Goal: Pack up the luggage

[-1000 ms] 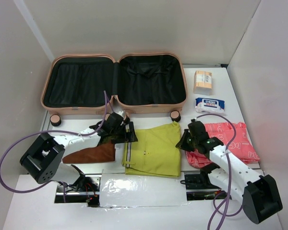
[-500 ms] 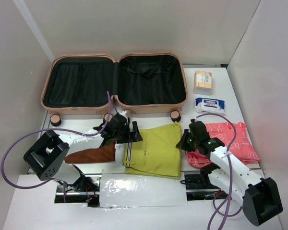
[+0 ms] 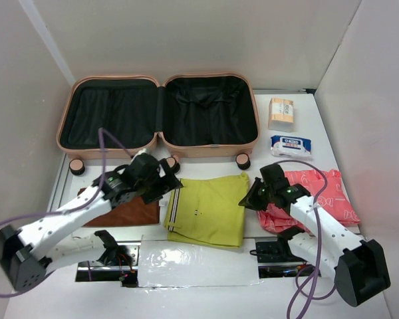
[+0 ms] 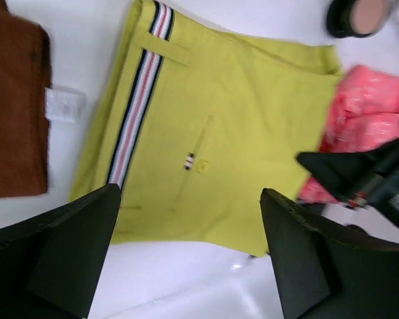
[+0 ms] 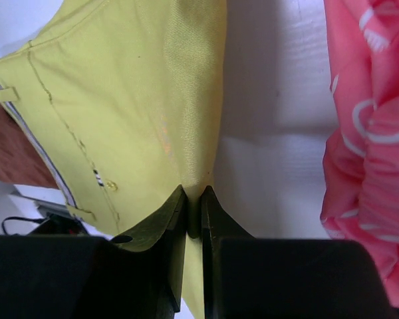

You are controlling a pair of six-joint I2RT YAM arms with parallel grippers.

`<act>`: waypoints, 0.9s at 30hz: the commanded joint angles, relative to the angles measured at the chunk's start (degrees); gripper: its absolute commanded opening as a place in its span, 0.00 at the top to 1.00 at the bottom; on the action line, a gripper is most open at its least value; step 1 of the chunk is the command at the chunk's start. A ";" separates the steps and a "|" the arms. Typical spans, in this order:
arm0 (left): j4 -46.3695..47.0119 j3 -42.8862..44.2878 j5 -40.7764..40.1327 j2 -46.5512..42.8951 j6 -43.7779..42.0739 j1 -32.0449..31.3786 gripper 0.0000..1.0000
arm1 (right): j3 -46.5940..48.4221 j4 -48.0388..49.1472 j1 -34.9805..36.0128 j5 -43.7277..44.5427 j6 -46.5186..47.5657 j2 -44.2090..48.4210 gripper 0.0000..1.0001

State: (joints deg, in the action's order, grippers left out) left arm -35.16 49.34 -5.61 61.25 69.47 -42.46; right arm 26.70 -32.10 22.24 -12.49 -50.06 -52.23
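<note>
At surface (image 3: 266, 143) front, yellow-green shorts (image 3: 206, 211) edge is pinched by right hand (image 5: 193, 193), likely for lifting. Left hand (image 4: 189, 193) is held wide apart above shorts, grasping nothing. Luggage (image 3: 106, 151) is laid open behind.

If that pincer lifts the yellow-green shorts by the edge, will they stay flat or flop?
Probably flop: the yellow-green shorts are thin folded cloth, and the edge tents up where the right pincer nips it. Likely light, being so thin. Held by one edge, the folds may well fall open.
</note>
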 commanded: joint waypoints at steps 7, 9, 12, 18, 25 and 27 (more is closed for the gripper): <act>-1.59 -11.29 3.50 -11.60 15.61 -7.35 0.00 | 1.25 -4.55 0.26 -3.59 -17.69 9.93 1.00; -0.97 -11.29 1.66 -8.54 17.35 -12.35 0.00 | 1.25 -4.20 0.26 -1.05 -19.36 11.26 1.00; -0.44 -8.65 -1.86 -3.79 21.83 -19.04 0.02 | 2.04 -5.00 -0.26 1.50 -19.20 11.89 1.00; 3.07 -6.54 -7.39 5.02 35.55 -32.86 0.02 | 2.66 -2.98 -0.27 -0.60 -18.14 9.69 1.00; 12.04 -9.26 -15.93 6.15 41.52 -36.64 0.01 | 0.38 -3.15 -0.27 -3.59 -17.00 13.90 1.00; 16.07 -10.92 -17.24 6.69 41.36 -36.64 0.01 | -0.16 -3.15 -0.27 -4.29 -15.77 15.14 1.00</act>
State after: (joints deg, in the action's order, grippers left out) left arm -24.82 40.16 -17.37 66.92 107.09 -78.74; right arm 26.55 -36.60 22.24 -14.00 -66.32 -39.44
